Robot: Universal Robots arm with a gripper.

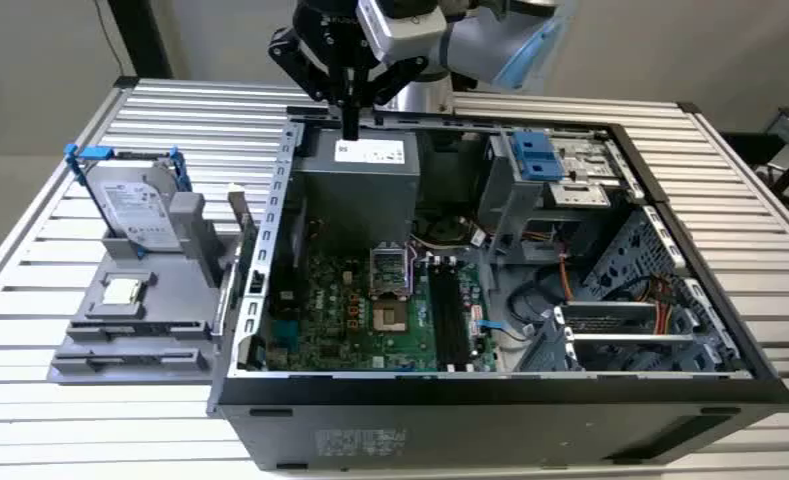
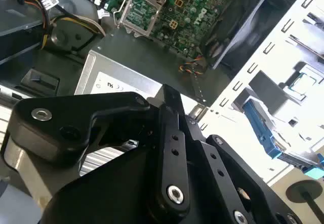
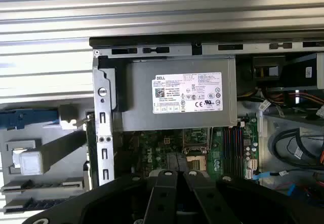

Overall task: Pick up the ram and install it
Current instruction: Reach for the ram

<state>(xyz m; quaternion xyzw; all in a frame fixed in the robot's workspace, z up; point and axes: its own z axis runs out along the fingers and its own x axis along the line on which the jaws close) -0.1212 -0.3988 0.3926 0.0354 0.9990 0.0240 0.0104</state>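
We see the pincer hanging narrow, fingers drawn together, over the back rim of the open computer case, just above the grey power supply. The ram stands on edge in the grey fixture on the worktop, just outside the case wall, well apart from the pincer.
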